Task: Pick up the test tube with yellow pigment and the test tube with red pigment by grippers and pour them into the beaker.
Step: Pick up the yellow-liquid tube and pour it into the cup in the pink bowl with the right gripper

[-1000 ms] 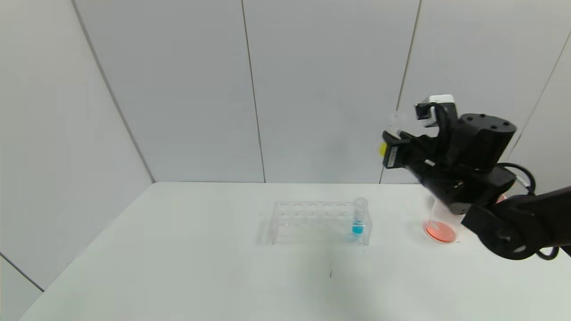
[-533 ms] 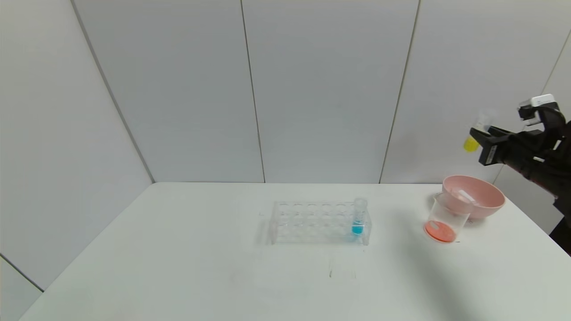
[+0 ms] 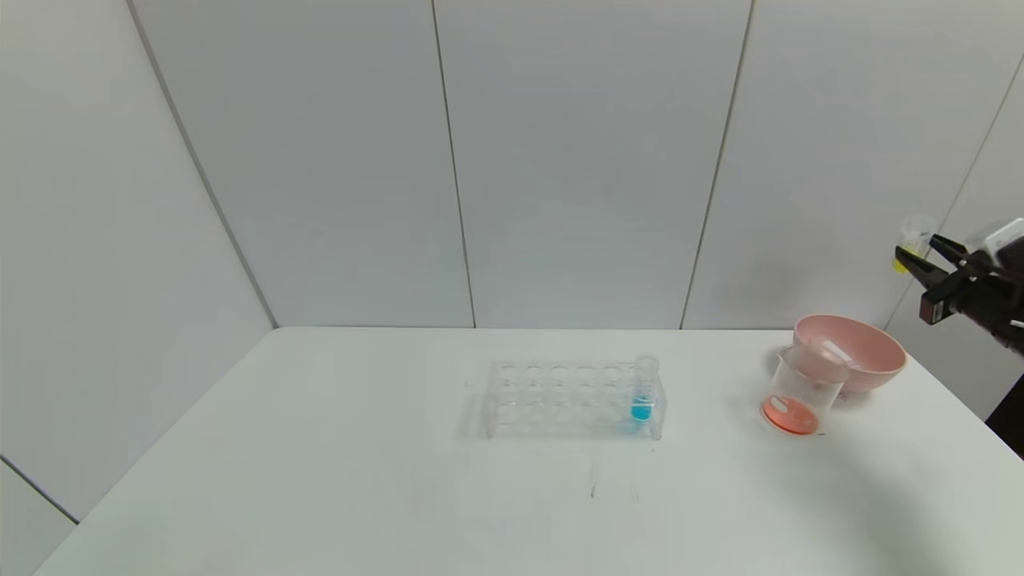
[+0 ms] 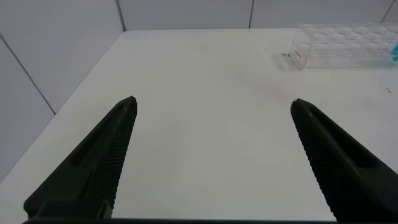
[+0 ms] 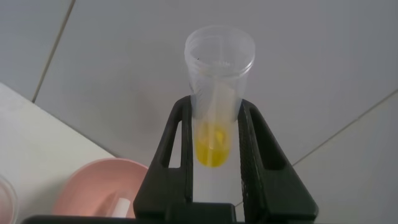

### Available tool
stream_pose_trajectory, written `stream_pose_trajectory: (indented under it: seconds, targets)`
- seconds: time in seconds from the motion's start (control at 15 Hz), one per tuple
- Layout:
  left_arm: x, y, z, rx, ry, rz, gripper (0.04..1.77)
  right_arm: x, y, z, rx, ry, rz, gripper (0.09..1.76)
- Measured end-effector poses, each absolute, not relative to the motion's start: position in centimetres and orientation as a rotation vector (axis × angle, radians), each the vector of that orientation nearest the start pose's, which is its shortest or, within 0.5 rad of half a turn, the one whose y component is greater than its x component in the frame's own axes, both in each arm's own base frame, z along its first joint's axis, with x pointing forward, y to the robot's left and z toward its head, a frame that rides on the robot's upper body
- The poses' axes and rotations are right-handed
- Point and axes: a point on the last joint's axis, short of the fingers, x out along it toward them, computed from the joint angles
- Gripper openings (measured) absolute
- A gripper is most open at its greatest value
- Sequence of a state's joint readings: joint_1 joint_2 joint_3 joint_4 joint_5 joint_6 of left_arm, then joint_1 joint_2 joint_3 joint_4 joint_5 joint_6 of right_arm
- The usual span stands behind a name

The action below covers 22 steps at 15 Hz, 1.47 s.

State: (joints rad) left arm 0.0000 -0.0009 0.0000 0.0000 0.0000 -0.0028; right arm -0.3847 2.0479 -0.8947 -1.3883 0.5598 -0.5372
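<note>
Yellow tube held high at the counter's right edge, not yet poured

Idle left hand (image 4: 211,162) spread wide over the white counter (image 3: 320,448). Clear plastic rack (image 3: 572,398) keeps a blue-liquid tube (image 3: 642,392); the clear beaker (image 3: 798,392), red-bottomed, touches a pink bowl (image 3: 860,352). Right hand (image 3: 920,258) clamps the upright yellow-pigment test tube (image 5: 217,93), likely preventing spills.

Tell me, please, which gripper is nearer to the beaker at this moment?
Right. The right gripper is up beyond the pink bowl, above and right of the beaker, holding the yellow test tube. The left gripper hovers over the table's far left side.
</note>
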Motion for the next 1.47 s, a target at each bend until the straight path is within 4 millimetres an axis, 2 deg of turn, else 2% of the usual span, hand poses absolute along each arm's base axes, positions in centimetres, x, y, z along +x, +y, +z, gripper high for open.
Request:
stream_pose_trajectory:
  seconds: [0.33, 0.47, 1.07, 1.47]
  targets:
    - [-2.3, 0.0, 7.5, -0.003, -0.001, 0.0, 1.76, 34.9, -12.4, 13.2, -0.871, -0.233, 0.273, 0.49]
    - [-2.3, 0.0, 7.5, -0.003, -0.001, 0.0, 1.76, 34.8, -12.3, 12.6, -0.954, -0.23, 0.292, 0.49]
    - [-2.3, 0.0, 7.5, -0.003, -0.001, 0.0, 1.76, 34.5, -12.1, 12.5, -1.278, -0.344, 0.352, 0.49]
    - [-2.3, 0.0, 7.5, -0.003, -0.001, 0.0, 1.76, 34.4, -12.2, 12.3, -1.477, -0.375, 0.324, 0.49]
